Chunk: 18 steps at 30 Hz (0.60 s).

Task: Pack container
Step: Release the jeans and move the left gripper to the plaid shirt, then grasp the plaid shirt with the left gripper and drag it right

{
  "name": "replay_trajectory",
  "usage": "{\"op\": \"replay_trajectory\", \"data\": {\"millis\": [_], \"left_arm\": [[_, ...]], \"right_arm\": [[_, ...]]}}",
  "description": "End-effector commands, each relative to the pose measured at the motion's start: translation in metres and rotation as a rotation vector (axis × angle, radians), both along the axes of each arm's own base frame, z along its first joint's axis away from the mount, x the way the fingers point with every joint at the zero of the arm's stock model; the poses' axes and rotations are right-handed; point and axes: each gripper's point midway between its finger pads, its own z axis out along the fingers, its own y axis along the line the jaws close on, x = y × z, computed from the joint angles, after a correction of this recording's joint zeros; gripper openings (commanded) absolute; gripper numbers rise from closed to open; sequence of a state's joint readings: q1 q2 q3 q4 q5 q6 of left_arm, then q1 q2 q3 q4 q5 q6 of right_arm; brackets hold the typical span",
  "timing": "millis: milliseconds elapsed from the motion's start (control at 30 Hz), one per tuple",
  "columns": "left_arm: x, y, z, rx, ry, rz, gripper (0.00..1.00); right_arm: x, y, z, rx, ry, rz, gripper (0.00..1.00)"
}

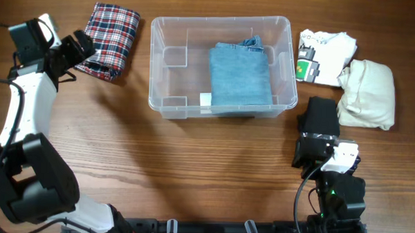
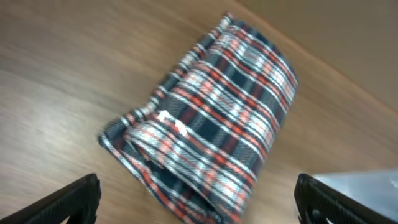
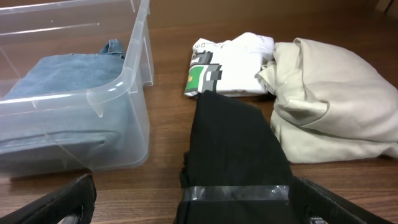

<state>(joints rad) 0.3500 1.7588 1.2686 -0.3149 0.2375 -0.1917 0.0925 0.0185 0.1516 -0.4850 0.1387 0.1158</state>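
Lining up my left fingers (image 2: 68,199), spread wide, above the plaid shirt (image 2: 211,118); container (image 1: 221,19) sits central on the tabletop (image 1: 212,172), jeans (image 1: 240,76) inside; right fingers (image 3: 62,202) wide; next I drop and pinch a fold

Nothing is legible, even the container's (image 1: 221,19) label (image 1: 205,99).

A folded red-and-navy plaid cloth (image 1: 110,40), a white printed T-shirt (image 1: 324,57), a cream garment (image 1: 367,94) and a black folded garment (image 1: 321,119) are laid on the wooden counter (image 1: 192,164).
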Motion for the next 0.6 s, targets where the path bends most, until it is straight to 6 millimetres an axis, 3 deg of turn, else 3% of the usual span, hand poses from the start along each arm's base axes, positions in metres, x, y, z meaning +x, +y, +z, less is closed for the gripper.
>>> {"op": "replay_trajectory", "data": {"millis": [0, 233, 400, 467, 500, 567], "left_arm": [[0.01, 0.006, -0.035, -0.013, 0.029, -0.003, 0.99], [0.029, 0.004, -0.09, -0.034, 0.048, -0.024, 0.99], [0.037, 0.0, -0.111, -0.035, 0.047, -0.037, 0.84], [0.036, -0.003, -0.116, -0.039, 0.061, -0.043, 0.7], [0.034, -0.005, -0.12, -0.044, 0.076, -0.046, 0.57], [0.026, -0.008, -0.129, -0.06, 0.119, -0.044, 0.13]], "right_arm": [[0.0, 0.0, 0.001, 0.019, -0.006, -0.006, 1.0], [0.0, 0.0, 0.001, 0.019, -0.006, -0.006, 1.0], [0.0, 0.0, 0.001, 0.019, -0.006, -0.006, 1.0], [0.0, 0.0, 0.001, 0.019, -0.007, -0.006, 1.0], [0.0, 0.0, 0.001, 0.019, -0.006, -0.006, 1.0], [0.0, 0.0, 0.001, 0.019, -0.006, -0.006, 1.0]]}}
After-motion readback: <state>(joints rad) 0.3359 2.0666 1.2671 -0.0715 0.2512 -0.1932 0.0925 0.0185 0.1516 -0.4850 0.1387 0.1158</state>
